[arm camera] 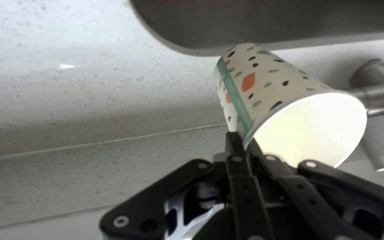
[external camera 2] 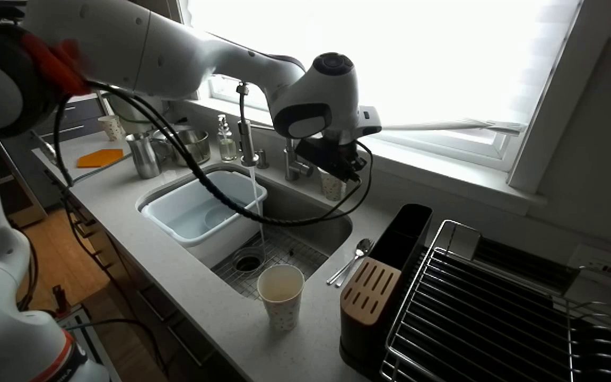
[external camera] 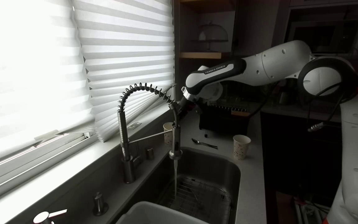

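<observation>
In the wrist view my gripper (arm camera: 246, 142) is closed on the rim of a speckled paper cup (arm camera: 265, 76), with one finger outside the wall and one inside. A green stripe runs down the cup near the fingers. This cup also shows behind the faucet in an exterior view (external camera: 167, 137) and below the gripper in an exterior view (external camera 2: 332, 185). It is at the back of the counter beside the sink. I cannot tell whether its base touches the counter. The fingertips are dark and hard to make out in both exterior views.
A spring faucet (external camera: 122, 130) runs water into the sink (external camera: 235, 186), which holds a pale tub (external camera 2: 199, 241). A similar cup (external camera 2: 281, 300) stands on the front counter. A spoon and fork (external camera 2: 352, 260), a slotted wooden-topped holder (external camera 2: 370, 289) and a dish rack (external camera 2: 417, 297) lie beyond.
</observation>
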Motion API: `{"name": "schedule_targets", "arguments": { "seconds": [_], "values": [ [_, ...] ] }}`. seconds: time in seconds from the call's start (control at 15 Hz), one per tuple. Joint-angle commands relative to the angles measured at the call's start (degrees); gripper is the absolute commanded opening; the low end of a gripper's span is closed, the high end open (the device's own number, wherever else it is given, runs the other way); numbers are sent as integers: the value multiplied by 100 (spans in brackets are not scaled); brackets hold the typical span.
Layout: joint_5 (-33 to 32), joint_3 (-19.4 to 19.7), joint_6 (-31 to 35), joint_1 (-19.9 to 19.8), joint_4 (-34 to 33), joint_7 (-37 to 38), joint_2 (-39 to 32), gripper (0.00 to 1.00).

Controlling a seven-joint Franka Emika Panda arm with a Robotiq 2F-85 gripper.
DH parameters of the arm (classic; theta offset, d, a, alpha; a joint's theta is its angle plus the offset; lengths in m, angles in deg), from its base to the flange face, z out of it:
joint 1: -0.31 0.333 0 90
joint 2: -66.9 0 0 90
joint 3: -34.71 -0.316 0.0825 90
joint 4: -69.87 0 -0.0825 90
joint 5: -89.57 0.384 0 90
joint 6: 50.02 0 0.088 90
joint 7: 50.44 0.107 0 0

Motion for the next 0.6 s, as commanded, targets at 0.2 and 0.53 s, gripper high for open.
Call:
{"name": "schedule_targets", "arguments": {
  "seconds": [0.2, 0.53],
  "values": [
    [147, 153, -1848, 611, 984, -752, 1120, 1],
    [-585, 316, -2069, 1067, 1416, -540, 1250, 1]
  ]
}}
